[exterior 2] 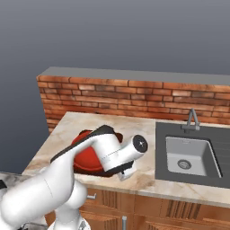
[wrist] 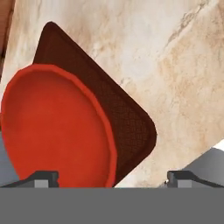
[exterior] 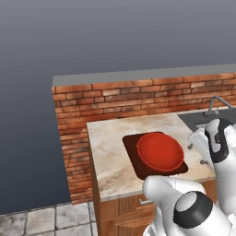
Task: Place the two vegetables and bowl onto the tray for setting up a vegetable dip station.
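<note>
The bowl [exterior: 159, 151] sits on the tray [exterior: 131, 144], covering most of it and leaving a bare strip of tray along the left and near edges; both rest on the marble counter [exterior: 110, 138], left of the sink [exterior 2: 191, 155] and in front of the brick wall [exterior 2: 134, 96]. From the hand view, the gripper [wrist: 111, 177] hovers above the tray's corner, with the bowl's rim [wrist: 98, 109] just beside and to the left of the midpoint between its 2 fingertips, which stand wide apart with nothing between them. Neither of the 2 vegetables can be made out in these pictures, so which way they lie from the gripper, and how their long axes run, cannot be told; judging by this, the bowl step looks done and the vegetables are yet to be found. No brand, label or writing is legible anywhere.
</note>
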